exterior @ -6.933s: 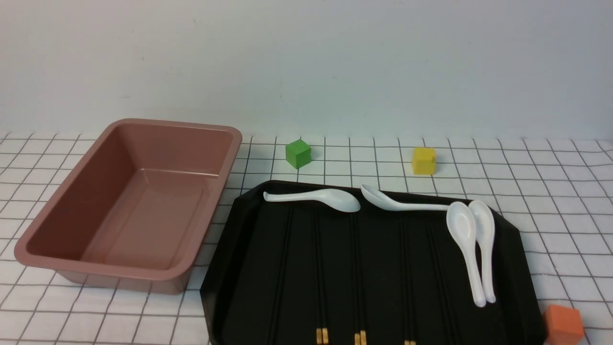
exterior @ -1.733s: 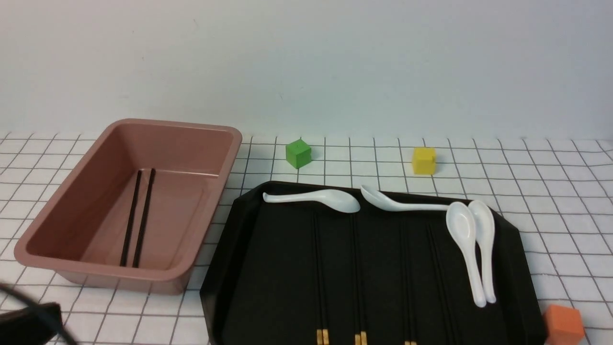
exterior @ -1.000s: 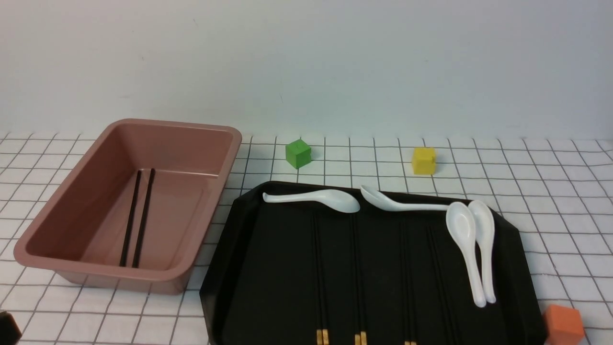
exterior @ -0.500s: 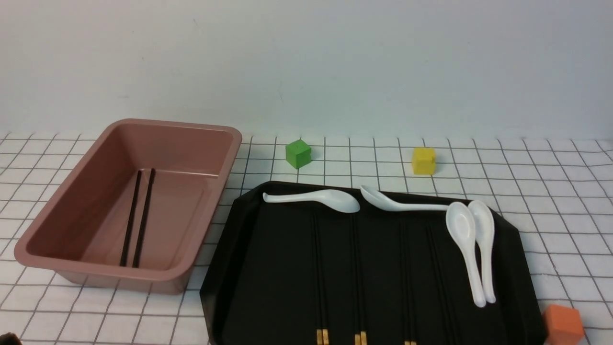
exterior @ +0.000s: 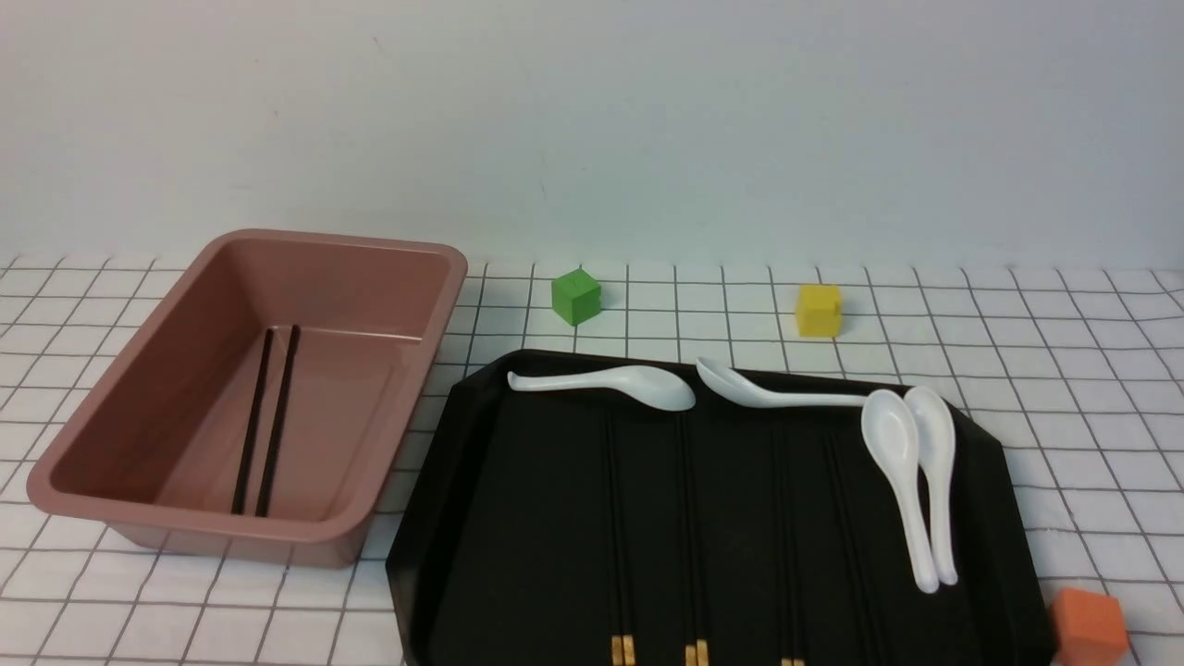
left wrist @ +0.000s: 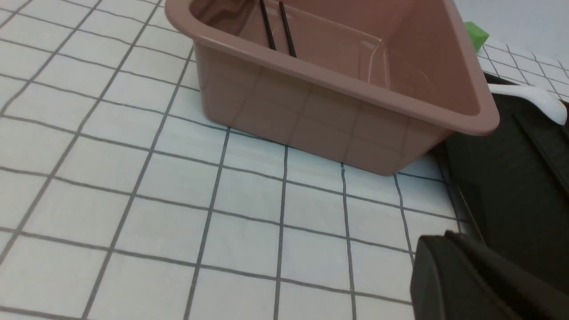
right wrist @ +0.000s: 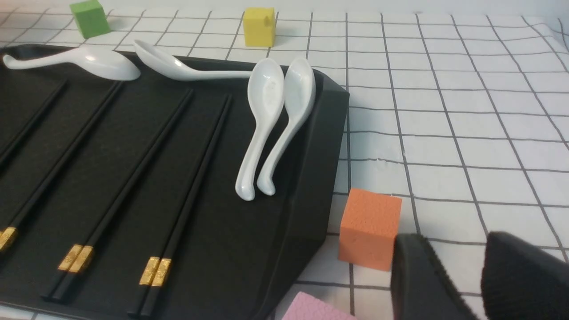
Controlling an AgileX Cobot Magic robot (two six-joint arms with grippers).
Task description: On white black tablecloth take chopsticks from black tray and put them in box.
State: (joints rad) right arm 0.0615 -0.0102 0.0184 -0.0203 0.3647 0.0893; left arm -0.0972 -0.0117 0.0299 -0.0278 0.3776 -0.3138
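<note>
The pinkish-brown box [exterior: 435, 305] stands at the left on the white black tablecloth [exterior: 1064, 370], with one pair of black chopsticks [exterior: 264, 425] lying on its floor. To its right, the black tray [exterior: 546, 518] holds several more chopsticks [exterior: 618, 518] with gold-banded ends. Neither gripper appears in the front view. In the left wrist view my left gripper [left wrist: 438, 238] is shut and empty, low over the cloth between the box [left wrist: 338, 115] and the tray [left wrist: 511, 178]. My right gripper [right wrist: 453, 253] is open and empty over the cloth, beside the tray's right edge [right wrist: 320, 146].
Several white spoons [exterior: 638, 384] lie along the tray's far and right sides. A green cube [exterior: 575, 297] and a yellow cube [exterior: 819, 310] sit behind the tray. An orange cube [right wrist: 369, 226] and a pink block [right wrist: 311, 311] lie close to my right gripper.
A chopstick pair has moved from the tray's left side into the box. The dark left arm at the bottom left corner has drawn back out of the front view.
</note>
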